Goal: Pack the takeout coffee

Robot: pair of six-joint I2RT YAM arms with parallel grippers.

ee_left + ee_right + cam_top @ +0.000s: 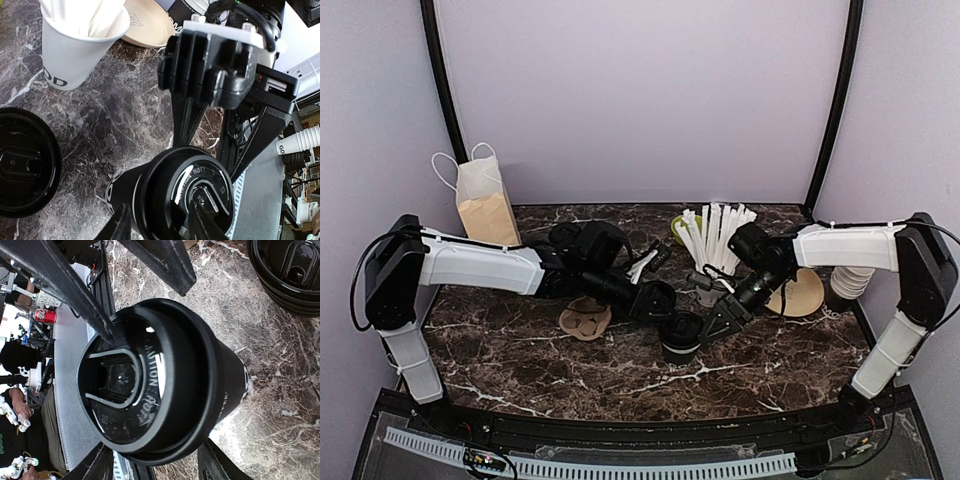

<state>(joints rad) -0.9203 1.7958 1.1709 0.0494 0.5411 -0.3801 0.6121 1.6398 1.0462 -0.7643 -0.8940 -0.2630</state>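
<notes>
There is one lidded black coffee cup (680,335). One paper bag (485,205) stands at ten o'clock, one straw-filled white cup (70,60) at one.

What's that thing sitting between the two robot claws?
A lidded black takeout coffee cup, standing on the marble table. The top view shows it between the left gripper and right gripper.

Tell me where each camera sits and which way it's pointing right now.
Top external: above and behind the bases, looking down over the table; left arm and right arm meet at the takeout coffee.
Left wrist: on the left arm, facing right across the coffee's lid; own fingers at bottom, right arm beyond.
Right wrist: on the right arm, facing the near edge; own fingers flank the coffee.
Shared: both wrist views show the coffee and the lid stack.
</notes>
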